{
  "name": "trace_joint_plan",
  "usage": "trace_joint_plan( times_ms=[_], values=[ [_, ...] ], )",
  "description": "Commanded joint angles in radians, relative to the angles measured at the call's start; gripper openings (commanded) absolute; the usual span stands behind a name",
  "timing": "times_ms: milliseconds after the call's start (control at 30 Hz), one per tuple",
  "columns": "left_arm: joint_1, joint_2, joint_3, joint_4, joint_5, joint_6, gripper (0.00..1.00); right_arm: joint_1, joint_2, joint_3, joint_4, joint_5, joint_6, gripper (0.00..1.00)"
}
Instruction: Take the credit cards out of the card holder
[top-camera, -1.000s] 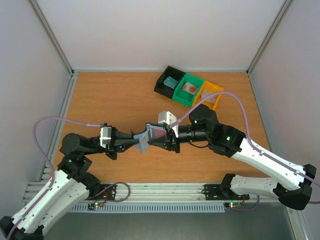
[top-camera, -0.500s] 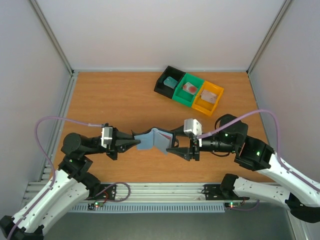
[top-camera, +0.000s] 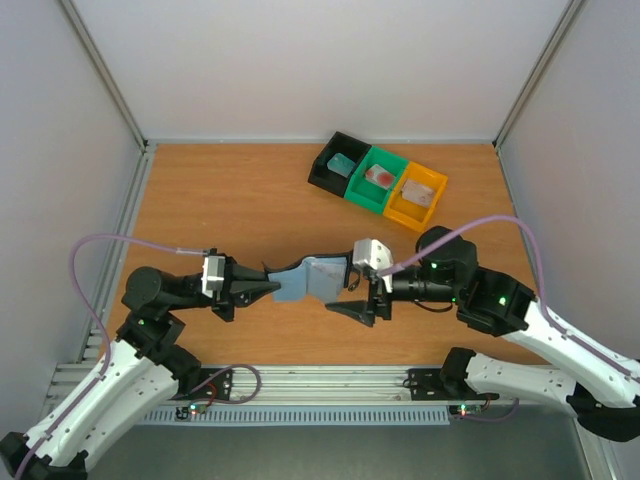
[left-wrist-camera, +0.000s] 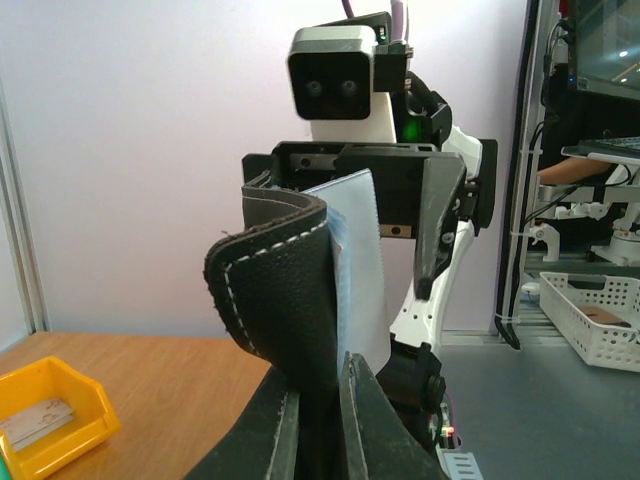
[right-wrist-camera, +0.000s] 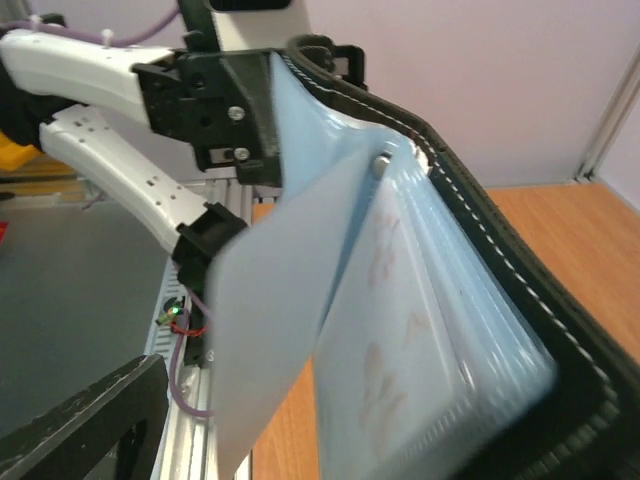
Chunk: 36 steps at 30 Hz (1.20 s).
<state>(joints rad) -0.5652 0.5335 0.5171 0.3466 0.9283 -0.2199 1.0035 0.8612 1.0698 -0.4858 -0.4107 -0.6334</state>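
Card holder held up off the wooden surface, front-centre, between the two arms. Gripped at its left end by L fingers, closed narrow on the black leather. In left wrist view, stood upright out of that pinch, w/ stitched black cover curling left and a pale blue-grey inner leaf behind it.

R fingers spread wide at the holder's right end: one finger alongside the holder's edge, the other well clear of it toward the near side. Couldn't tell from top view whether the upper finger touched the leather. In right wrist view, holder seen very close, filling the right half, opened out, w/ pale blue-grey pockets facing the cam and faint pinkish marks on the clear pocket. One pale leaf stuck out from the rest toward the left. Lower finger visible bottom-left, apart from the holder.

Credit cards all lay away from the holder, at the back of the surface, just right of centre: teal card in black tray, red/pink card in green tray, whitish card in orange tray. Trays sat side by side in a slanted row, touching.
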Motion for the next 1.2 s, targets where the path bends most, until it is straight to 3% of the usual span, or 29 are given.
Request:
trace_joint_plan(
  times_ms=[0,300,533,633,1067,1167],
  values=[
    [0.001,-0.021,-0.014,0.056,0.016,0.005,0.00,-0.016,-0.070,0.010,-0.101,-0.081,-0.064,0.85],
    [0.001,-0.020,-0.016,0.066,0.028,0.005,0.00,-0.066,-0.155,0.039,-0.131,0.008,-0.032,0.82],
    [0.001,-0.018,-0.011,0.064,0.028,0.004,0.00,-0.068,-0.087,0.080,-0.112,0.130,0.043,0.54],
    [0.001,-0.023,-0.010,0.061,0.028,0.005,0.00,-0.068,-0.074,0.088,-0.096,0.167,0.054,0.51],
    [0.001,-0.024,-0.014,0.065,0.030,0.000,0.00,-0.080,-0.007,0.104,-0.110,0.190,0.058,0.58],
    [0.001,-0.026,-0.014,0.064,0.030,0.000,0.00,-0.128,-0.008,0.107,-0.108,0.172,0.066,0.65]
  ],
)
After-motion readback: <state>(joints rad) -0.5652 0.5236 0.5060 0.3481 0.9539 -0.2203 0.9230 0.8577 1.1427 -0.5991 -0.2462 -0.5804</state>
